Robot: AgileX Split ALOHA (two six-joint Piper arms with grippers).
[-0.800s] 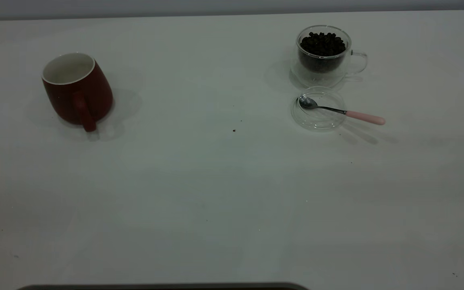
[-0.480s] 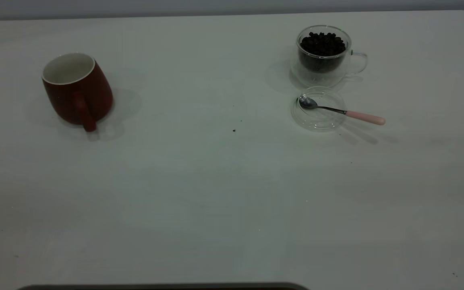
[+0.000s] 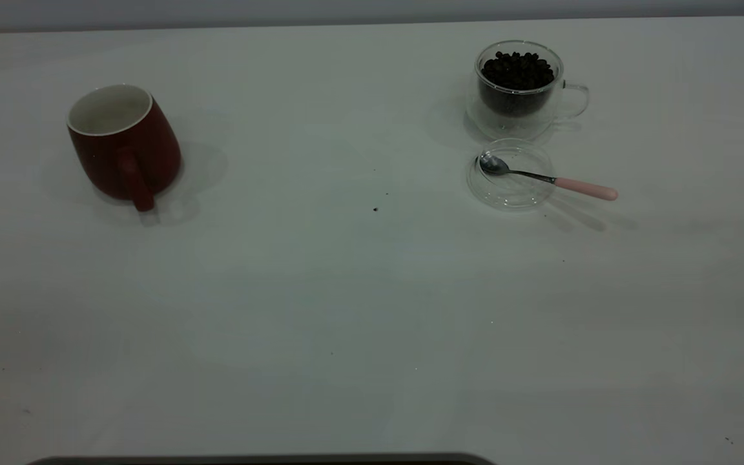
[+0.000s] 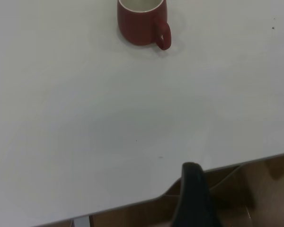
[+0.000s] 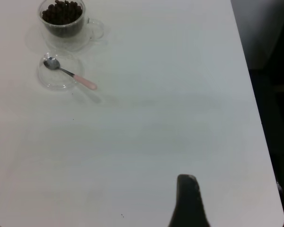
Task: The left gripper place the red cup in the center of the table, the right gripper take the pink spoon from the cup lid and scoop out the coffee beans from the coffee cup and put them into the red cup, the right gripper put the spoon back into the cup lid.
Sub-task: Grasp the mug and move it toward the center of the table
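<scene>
**Both arms parked, nothing yet touched**

Nearest the exterior camera, the lower half of the frame is bare white tabletop (image 3: pixel 320 336) with a few dark specks. Neither arm shows there. Each wrist view catches only one black finger at its lower edge, the left gripper (image 4: pixel 194 198) back at the table's edge and the right gripper (image 5: pixel 188 201) low over the white surface, so I cannot tell whether either is spread or pressed together.

Farther back, at right of centre, the shallow clear-glass cup lid (image 3: pixel 509 174) holds the metal bowl of the pink-handled spoon (image 3: pixel 549 178), whose handle juts over the rim toward the frame's right (probably to give the right gripper a free grasp). Just behind it, upper right, stands the clear double-walled coffee cup (image 3: pixel 519 90), heaped with dark coffee beans (image 3: pixel 518 70).

The rounded dark-red ceramic cup (image 3: pixel 124 145) sits upright at upper left, well apart from centre, handle toward the camera. Moving it is the first step, not yet begun.
</scene>
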